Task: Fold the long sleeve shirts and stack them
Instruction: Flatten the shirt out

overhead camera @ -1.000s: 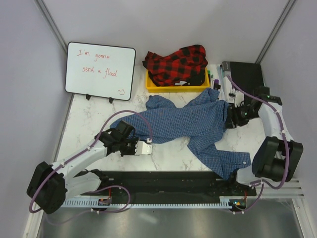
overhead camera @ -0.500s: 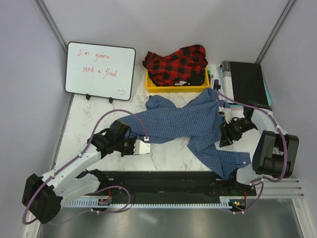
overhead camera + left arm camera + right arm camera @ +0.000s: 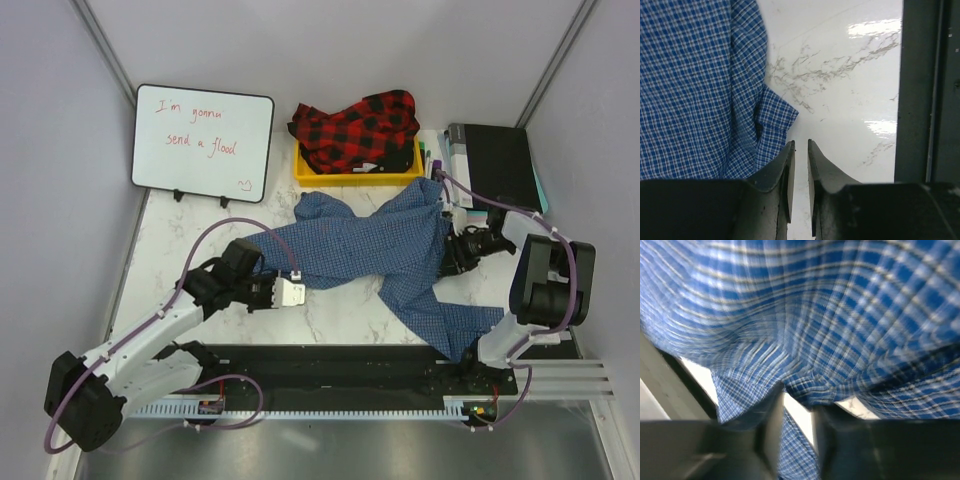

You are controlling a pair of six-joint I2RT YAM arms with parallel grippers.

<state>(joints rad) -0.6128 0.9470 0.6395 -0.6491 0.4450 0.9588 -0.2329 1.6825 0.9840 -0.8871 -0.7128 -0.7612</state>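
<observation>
My left gripper [image 3: 801,145], barely parted and empty, sits just right of a cuff of the blue shirt [image 3: 695,85] at mid-frame; I should spread wider before pinching. Whether my right gripper [image 3: 799,401] holds cloth, I cannot tell.

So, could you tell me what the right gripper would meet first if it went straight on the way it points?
The blue shirt: its bunched cloth sits directly before the right gripper, seemingly touching.
</observation>
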